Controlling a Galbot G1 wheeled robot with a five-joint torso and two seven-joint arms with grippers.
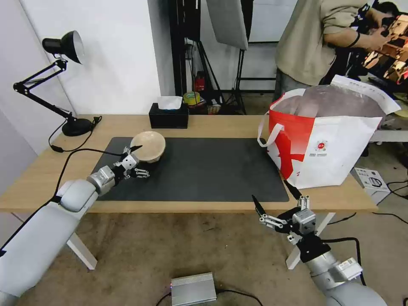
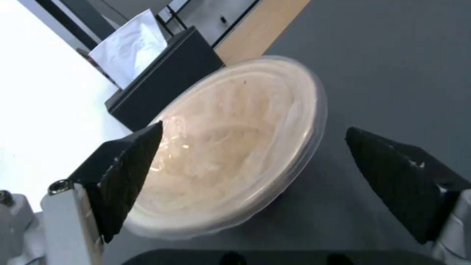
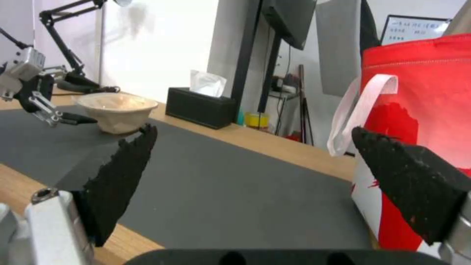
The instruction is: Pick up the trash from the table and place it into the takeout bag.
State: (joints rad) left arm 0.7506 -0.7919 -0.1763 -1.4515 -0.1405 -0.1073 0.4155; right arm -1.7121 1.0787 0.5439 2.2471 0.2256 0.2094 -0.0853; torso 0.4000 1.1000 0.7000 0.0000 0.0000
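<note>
Head view: one tan bowl (image 1: 148,145) at the mat's ten o'clock corner, left gripper (image 1: 137,160) spread wide beside it; right gripper (image 1: 276,199) wide, empty; one bag (image 1: 335,148).

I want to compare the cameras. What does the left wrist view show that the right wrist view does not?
Left wrist view alone: the inside of the tan bowl, with the open left gripper on either side of it. Right wrist view alone: the takeout bag, the desk lamp and the open right gripper at the table's edge. Both: bowl, tissue box, grey mat.
</note>
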